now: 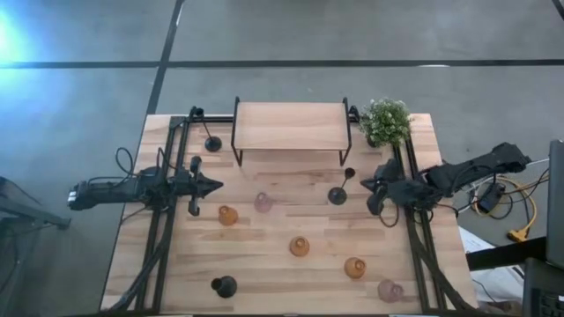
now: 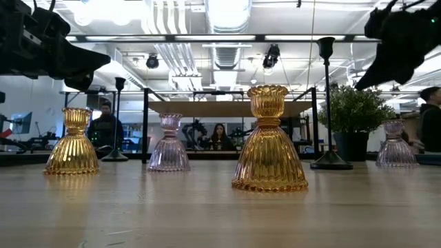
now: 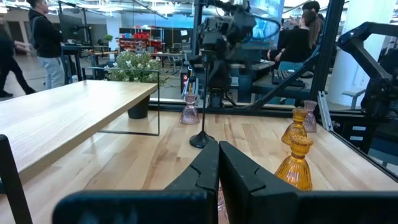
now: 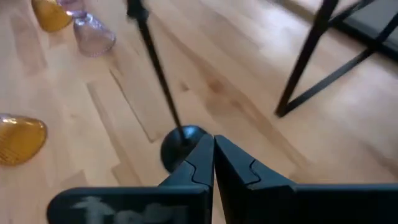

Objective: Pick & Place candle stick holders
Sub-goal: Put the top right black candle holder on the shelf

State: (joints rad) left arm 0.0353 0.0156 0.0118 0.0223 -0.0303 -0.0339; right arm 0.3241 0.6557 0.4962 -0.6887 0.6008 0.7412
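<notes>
Your stock: tall black holder upright, stem vertical, on the desk before the shelf. Left gripper and right gripper: both pressed together, empty.

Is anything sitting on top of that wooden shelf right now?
No. Seen from above, the shelf top is bare wood; the holders stand on the table around it, the plant beside it.

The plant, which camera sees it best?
The low view: the plant shows from the side, leaves and dark pot, though the right arm covers its top. The high view shows only its leafy top beside the shelf. The left wrist view shows it far off. The right wrist view misses it.
</notes>
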